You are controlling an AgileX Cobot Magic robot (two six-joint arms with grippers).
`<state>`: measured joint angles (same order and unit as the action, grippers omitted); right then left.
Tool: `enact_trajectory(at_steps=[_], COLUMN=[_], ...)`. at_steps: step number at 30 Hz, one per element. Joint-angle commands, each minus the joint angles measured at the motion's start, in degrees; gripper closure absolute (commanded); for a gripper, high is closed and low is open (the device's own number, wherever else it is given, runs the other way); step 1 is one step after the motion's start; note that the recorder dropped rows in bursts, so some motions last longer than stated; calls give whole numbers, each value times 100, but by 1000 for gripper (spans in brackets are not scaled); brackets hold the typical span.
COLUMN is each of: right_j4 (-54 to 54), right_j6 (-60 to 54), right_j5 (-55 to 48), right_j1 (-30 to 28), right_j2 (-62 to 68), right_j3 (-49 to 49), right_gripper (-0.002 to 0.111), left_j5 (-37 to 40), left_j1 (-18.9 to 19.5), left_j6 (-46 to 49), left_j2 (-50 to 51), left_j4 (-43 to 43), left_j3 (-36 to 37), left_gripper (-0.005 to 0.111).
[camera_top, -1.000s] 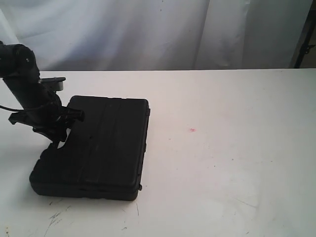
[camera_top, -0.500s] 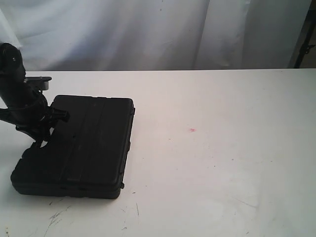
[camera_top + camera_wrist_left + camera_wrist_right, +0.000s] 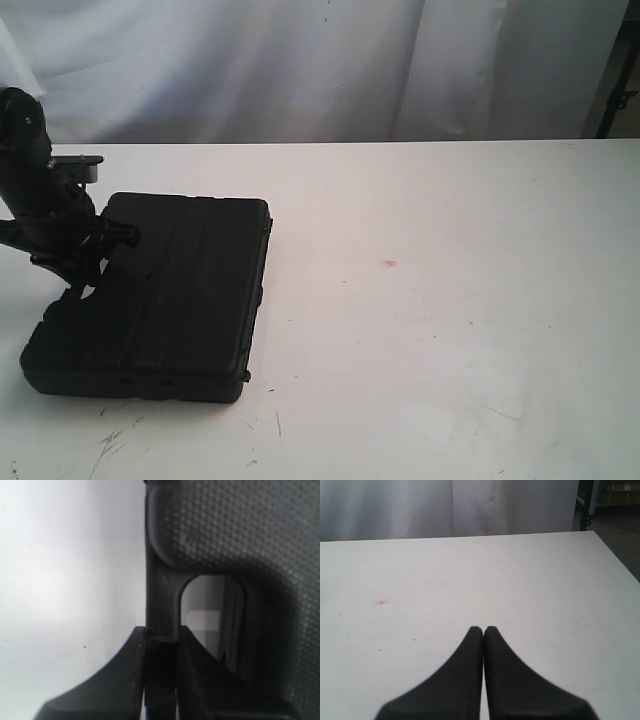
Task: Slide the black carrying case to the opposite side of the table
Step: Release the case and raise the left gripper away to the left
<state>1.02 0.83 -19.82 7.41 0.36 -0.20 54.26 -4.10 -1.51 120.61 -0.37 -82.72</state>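
The black carrying case (image 3: 160, 300) lies flat on the white table (image 3: 450, 300) at the left of the exterior view, near the table's left edge. My left gripper (image 3: 85, 285) is shut on the case's handle bar (image 3: 161, 615); in the left wrist view the two fingers clamp that bar beside the handle opening, with the textured case lid (image 3: 240, 530) on the right and white table on the left. My right gripper (image 3: 483, 630) hovers shut over bare table with nothing in it; it does not show in the exterior view.
A small red mark (image 3: 389, 264) sits mid-table. Dark scuffs (image 3: 115, 440) lie in front of the case. A white curtain (image 3: 320, 60) hangs behind the table's far edge. A grey bracket (image 3: 78, 163) sits on the left arm.
The left gripper dragged the case leftward across the table during the first half second; since then it has barely shifted, a touch further left.
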Motion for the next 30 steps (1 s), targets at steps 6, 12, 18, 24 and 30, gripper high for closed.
enact_trajectory(at_steps=[6,12,18,24,30], right_j4=[11,11,11,11,11], right_j6=[1,1,1,1,1], right_j5=[-1,-1,-1,-1,-1], right_j1=[-37,-37,-37,-37,-37], right_j2=[-36,-36,-36,-36,-36], right_j3=[20,20,20,20,20], right_gripper=[108,108,108,108,108], left_j5=[-12,20,32,-228,-191], left_j1=[17,17,17,17,-101], left_j6=[-526,-548,-548,-575,-377], left_j2=[-129,-129,-129,-583,-1723], left_j4=[534,523,523,479,-349], left_j3=[-29,-29,-29,-29,-88], left_gripper=[107,103,63,56,97])
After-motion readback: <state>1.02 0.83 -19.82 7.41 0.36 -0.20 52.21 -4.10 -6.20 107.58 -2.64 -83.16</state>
